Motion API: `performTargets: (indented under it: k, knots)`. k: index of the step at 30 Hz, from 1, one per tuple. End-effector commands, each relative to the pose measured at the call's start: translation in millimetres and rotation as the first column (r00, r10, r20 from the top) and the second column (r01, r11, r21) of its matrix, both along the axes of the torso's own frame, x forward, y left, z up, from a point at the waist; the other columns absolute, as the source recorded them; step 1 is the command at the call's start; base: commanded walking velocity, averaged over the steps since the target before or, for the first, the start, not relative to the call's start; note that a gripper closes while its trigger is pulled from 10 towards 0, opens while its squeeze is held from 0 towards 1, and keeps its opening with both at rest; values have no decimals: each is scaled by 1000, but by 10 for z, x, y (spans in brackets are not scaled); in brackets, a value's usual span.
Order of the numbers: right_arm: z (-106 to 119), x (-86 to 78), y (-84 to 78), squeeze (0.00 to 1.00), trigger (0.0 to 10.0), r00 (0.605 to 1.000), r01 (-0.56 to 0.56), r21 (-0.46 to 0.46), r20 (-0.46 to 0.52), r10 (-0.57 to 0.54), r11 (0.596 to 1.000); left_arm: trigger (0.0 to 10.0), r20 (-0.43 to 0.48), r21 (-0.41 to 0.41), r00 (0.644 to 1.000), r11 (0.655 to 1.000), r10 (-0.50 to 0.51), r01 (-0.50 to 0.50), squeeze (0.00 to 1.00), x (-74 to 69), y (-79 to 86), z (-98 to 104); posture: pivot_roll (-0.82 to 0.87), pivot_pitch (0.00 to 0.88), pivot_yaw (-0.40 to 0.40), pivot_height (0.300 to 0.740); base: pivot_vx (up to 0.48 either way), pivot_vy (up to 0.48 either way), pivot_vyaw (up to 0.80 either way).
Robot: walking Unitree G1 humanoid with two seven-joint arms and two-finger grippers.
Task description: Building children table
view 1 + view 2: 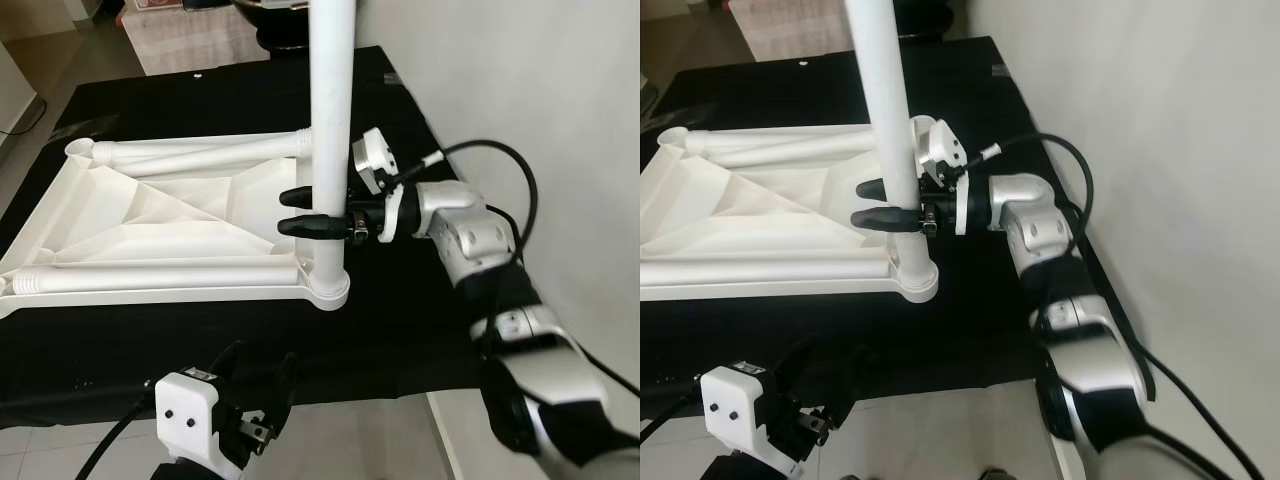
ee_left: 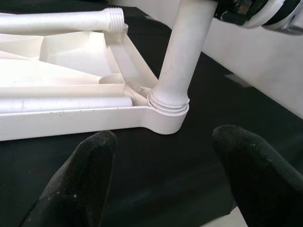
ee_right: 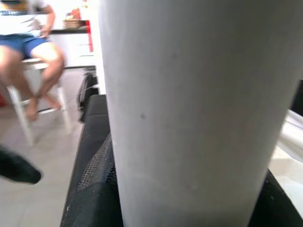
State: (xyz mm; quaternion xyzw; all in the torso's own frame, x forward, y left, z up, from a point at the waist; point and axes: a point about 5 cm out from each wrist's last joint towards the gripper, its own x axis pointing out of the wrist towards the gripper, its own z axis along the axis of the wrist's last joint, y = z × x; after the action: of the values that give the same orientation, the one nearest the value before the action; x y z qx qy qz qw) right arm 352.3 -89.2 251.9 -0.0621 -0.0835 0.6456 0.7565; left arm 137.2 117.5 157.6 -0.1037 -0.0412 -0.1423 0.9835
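Table leg: white tube, upright in the near right corner socket of the tabletop, seemingly being screwed in.
Tabletop: white plastic, upside down on a black cloth so its sockets face up; three loose legs lie in it.
Right gripper: fingers closed around the upright leg low down, likely to steady or turn it.
Left gripper: fingers open, empty, low at the cloth's near edge.
Person: seated on a stool, far off.

White tabletop lies upside down, one white leg upright in its corner socket
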Motion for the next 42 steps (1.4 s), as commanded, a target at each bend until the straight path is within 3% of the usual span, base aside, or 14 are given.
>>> performTargets:
  k: [1,7,8,9,11,19,20,25,26,30,31,36,37,42]
  knots:
    - [-248,-67,-35,0,0,991,76,34,-114,-72,997,10000,-30,2,1000,1000,2,-2,0,-10,1,-43,92,190,22,740,0,0,0]
    - [-633,-238,27,0,0,861,471,-24,-205,-466,882,10000,-29,2,1000,1000,-1,1,0,4,26,-48,81,189,34,740,0,0,0]
    - [-767,-290,-27,0,0,650,734,-83,-204,-732,674,10000,-28,3,1000,1000,-1,1,0,9,34,-51,76,186,33,740,0,0,0]
    - [-804,-417,23,0,0,552,817,-95,-160,-819,569,10000,-29,4,1000,1000,-2,2,0,21,43,-58,92,178,47,740,0,0,0]
    - [-811,-520,110,0,0,519,839,-96,-152,-841,535,10000,-29,6,1000,1000,-3,3,0,29,50,-63,92,178,47,740,0,0,0]
    - [-743,-501,363,0,0,576,797,-80,-200,-793,599,10000,-34,11,999,1000,-1,1,0,55,65,-99,104,147,42,740,0,0,0]
    - [-738,-493,378,0,9451,594,780,-95,-195,-780,618,10000,-33,11,999,1000,1,0,0,53,65,-98,104,147,42,740,0,0,0]
    - [-622,-488,433,0,10000,656,733,-51,-213,-724,678,10000,-31,7,1000,1000,-1,1,0,45,58,-87,105,156,35,740,0,0,0]
    - [-558,-481,467,1000,10000,710,681,-16,-229,-666,732,10000,-31,6,1000,1000,-3,3,0,42,53,-83,107,158,32,740,0,0,0]
    - [-418,-473,503,1000,10000,806,570,59,-232,-544,819,10000,-30,3,1000,1000,-6,6,0,37,43,-76,109,164,32,740,0,0,0]
    - [-270,-411,445,1000,10000,903,413,104,-179,-391,905,10000,-29,1,1000,1000,-7,7,0,27,33,-68,117,171,27,740,0,0,0]
    - [-185,-296,316,890,10000,963,262,43,-78,-259,964,10000,-28,-1,1000,1000,-9,9,0,11,22,-57,120,179,25,740,0,0,0]
    - [-172,-252,279,0,10000,973,227,19,-56,-225,974,10000,-28,-1,1000,1000,-9,9,0,5,19,-51,125,186,23,740,0,0,0]
    - [-134,-130,196,0,10000,996,89,-57,-13,-90,994,10000,-30,-1,1000,1000,-10,10,0,-19,11,-35,142,201,21,740,0,0,0]
